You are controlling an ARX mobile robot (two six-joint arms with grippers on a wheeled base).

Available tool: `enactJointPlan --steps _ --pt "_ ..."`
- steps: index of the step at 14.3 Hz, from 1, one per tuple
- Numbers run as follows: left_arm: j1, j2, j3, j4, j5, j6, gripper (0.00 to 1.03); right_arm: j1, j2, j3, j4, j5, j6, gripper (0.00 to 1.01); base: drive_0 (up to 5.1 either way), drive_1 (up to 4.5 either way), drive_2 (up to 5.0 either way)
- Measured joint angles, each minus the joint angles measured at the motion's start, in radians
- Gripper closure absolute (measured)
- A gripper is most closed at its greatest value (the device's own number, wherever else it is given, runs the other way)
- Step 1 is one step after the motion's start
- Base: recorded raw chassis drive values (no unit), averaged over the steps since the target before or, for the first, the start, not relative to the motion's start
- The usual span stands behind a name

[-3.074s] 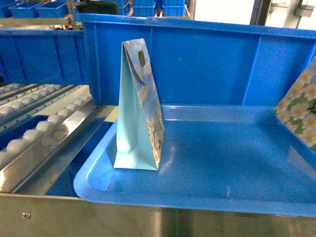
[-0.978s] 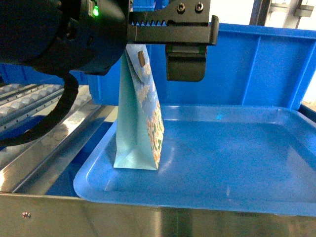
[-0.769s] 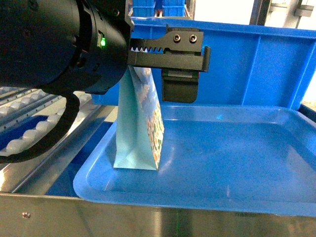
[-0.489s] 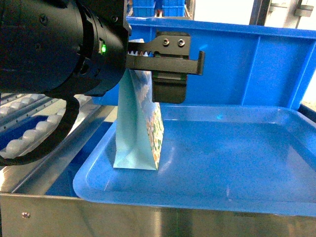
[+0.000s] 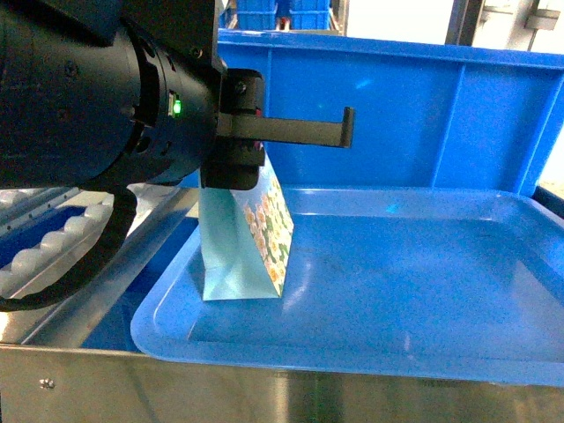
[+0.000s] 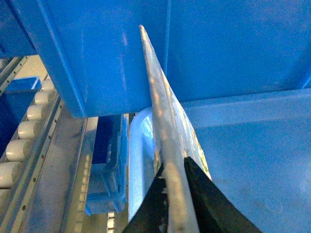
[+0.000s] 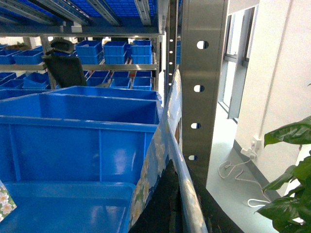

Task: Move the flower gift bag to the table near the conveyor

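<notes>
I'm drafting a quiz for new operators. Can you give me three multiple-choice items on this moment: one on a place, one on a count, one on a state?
1. Where does the gift bag in the head view stand?
A. On the conveyor rollers
B. In the blue tray
C. On a white table

2. How many grippers have a floral bag edge between their fingers?
A. None
B. One
C. Two

3. How is the bag in the tray posed?
A. Upright
B. Lying flat
C. Upside down

Answers:
1 B: the gift bag has its base on the floor of the blue tray.
2 C: the left gripper pinches that bag's top edge, and the right gripper pinches a second bag.
3 A: its wide base is down and its narrow top is up.
</notes>
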Motion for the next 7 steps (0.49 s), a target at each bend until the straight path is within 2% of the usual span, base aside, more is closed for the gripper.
enactJointPlan --steps 1,4,7 --pt "0.001 0.000 -0.004 0.003 0.000 -0.004 1.01 0.000 0.000 0.000 0.000 0.000 0.000 0.99 0.0 0.00 0.0" --pt "0.005 -0.016 -0.025 0.022 0.008 0.003 1.01 0.000 0.000 0.000 0.000 0.000 0.000 0.99 0.0 0.00 0.0" --pt "0.028 -0.084 -0.049 0.054 0.011 0.033 1.01 0.000 0.000 0.000 0.000 0.000 0.000 0.99 0.0 0.00 0.0"
